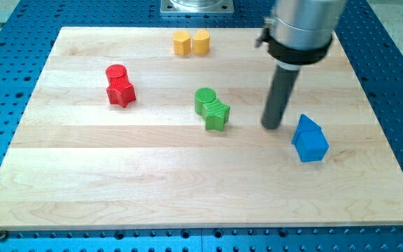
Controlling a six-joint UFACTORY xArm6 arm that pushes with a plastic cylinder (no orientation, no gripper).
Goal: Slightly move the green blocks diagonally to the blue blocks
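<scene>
The green blocks sit touching each other a little right of the board's middle: a green cylinder (205,99) toward the view's top and a green star (217,115) just below and to its right. The blue blocks (309,138) lie near them toward the view's right and slightly lower; they read as two pieces pressed together, though I cannot make out their shapes for certain. My tip (271,127) rests on the wooden board (117,182) between the two groups, closer to the blue pair and apart from both. There is no hand on this rig to open or close, only the bare rod, and it carries nothing. I judge the push has not started, because my tip stands on the wrong side of the green pair. The next move calls for swinging around to the upper left of the green cylinder without clipping either block, then nudging the pair briefly down and to the right. A red cylinder and star (119,85) lie at the left and two yellow blocks (190,43) at the top edge, both well clear.
</scene>
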